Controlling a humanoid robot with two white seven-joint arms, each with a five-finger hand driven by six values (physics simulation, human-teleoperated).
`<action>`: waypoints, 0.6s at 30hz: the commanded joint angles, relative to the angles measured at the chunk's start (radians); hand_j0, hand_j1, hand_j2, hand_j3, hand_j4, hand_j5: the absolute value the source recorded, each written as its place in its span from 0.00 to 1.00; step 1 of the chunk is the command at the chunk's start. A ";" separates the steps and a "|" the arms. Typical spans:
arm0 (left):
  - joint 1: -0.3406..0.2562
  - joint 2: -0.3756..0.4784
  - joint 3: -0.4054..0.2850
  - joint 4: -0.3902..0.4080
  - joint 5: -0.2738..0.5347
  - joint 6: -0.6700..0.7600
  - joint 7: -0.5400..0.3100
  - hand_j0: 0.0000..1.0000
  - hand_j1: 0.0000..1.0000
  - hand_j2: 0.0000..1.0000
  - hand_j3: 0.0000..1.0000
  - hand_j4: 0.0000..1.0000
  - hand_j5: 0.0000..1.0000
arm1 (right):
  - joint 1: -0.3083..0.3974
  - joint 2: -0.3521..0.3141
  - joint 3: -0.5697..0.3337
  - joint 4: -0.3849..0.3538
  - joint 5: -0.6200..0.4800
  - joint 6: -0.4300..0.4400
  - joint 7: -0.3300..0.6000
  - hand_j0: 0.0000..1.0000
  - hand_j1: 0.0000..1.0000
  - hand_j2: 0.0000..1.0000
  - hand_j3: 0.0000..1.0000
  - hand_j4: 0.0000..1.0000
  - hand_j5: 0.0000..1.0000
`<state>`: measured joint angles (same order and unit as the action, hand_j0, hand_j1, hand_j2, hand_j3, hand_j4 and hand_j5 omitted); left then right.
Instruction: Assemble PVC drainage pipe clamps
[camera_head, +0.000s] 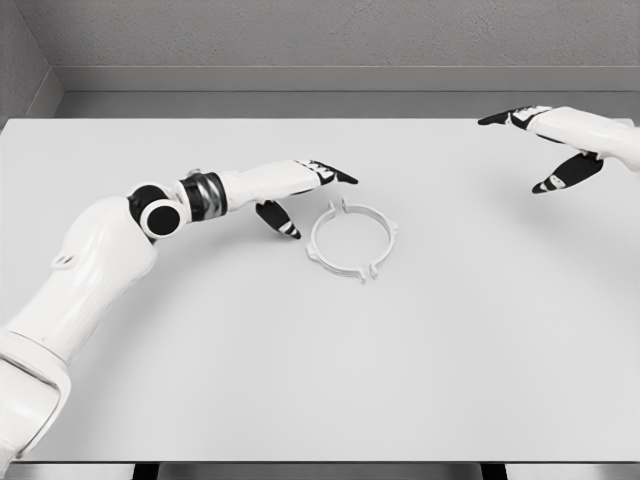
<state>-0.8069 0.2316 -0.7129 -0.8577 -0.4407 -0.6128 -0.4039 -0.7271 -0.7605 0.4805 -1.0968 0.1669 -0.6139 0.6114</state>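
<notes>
The left hand (300, 192) hovers over the table (320, 380) with fingers extended, grasping nothing, just left of the clamp (352, 240). The clamp, a white ring, lies flat near the table centre. The right hand (555, 145) is released, fingers spread, well apart at the far right.

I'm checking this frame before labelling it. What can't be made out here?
- Clamp, head view: too small to tell whether its two halves are latched or just lying together.
- Left hand: too small to tell whether any fingertip touches the clamp or the table.
- Right hand: its arm is cut off by the right edge.
- Table: front legs cut off by the bottom edge.
</notes>
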 joint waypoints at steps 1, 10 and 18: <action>0.000 -0.003 0.000 0.002 0.007 0.002 0.000 1.00 1.00 1.00 1.00 1.00 1.00 | 0.002 -0.002 -0.005 -0.018 -0.007 0.003 0.000 1.00 1.00 1.00 1.00 1.00 1.00; 0.000 -0.026 0.000 0.009 0.005 0.002 0.002 1.00 1.00 1.00 1.00 1.00 1.00 | 0.031 -0.028 -0.020 -0.048 -0.035 0.003 0.000 1.00 1.00 1.00 1.00 1.00 1.00; -0.005 -0.031 -0.002 0.017 0.005 0.002 0.004 1.00 1.00 1.00 1.00 1.00 1.00 | 0.040 -0.060 -0.023 -0.064 -0.044 0.003 0.000 1.00 1.00 1.00 1.00 1.00 1.00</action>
<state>-0.8130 0.2014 -0.7156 -0.8425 -0.4429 -0.6127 -0.4022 -0.6872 -0.8131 0.4587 -1.1564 0.1343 -0.6138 0.6113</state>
